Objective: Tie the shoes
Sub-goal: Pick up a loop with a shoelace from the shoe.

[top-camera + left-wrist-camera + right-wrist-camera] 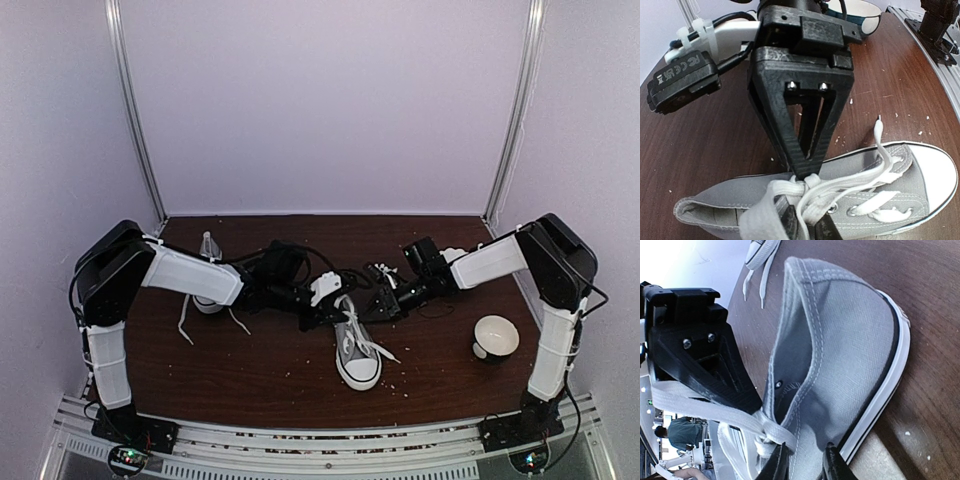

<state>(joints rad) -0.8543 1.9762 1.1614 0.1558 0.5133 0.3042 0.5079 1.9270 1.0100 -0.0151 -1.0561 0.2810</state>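
Observation:
One grey shoe (pixel 360 365) stands mid-table, white toe cap toward the arms; in the left wrist view this shoe (pixel 890 200) stretches across the bottom. Its white laces (pixel 805 187) are bunched in a knot at the tongue. My left gripper (pixel 335 312) (pixel 807 227) sits at that knot, part open, with a lace strand that runs between its fingers. My right gripper (pixel 372 305) (pixel 805 467) faces it from the other side. Its fingers are apart, with only grey canvas (pixel 850 340) showing in the gap and the knot touching one finger. The second shoe (pixel 208 247) stands behind the left arm, laces loose.
A white cup (pixel 495 337) stands on the brown table at the right, near the right arm. White crumbs are scattered over the tabletop (pixel 260 370). A metal rail (pixel 320 435) runs along the near edge, and white walls close in the back and sides.

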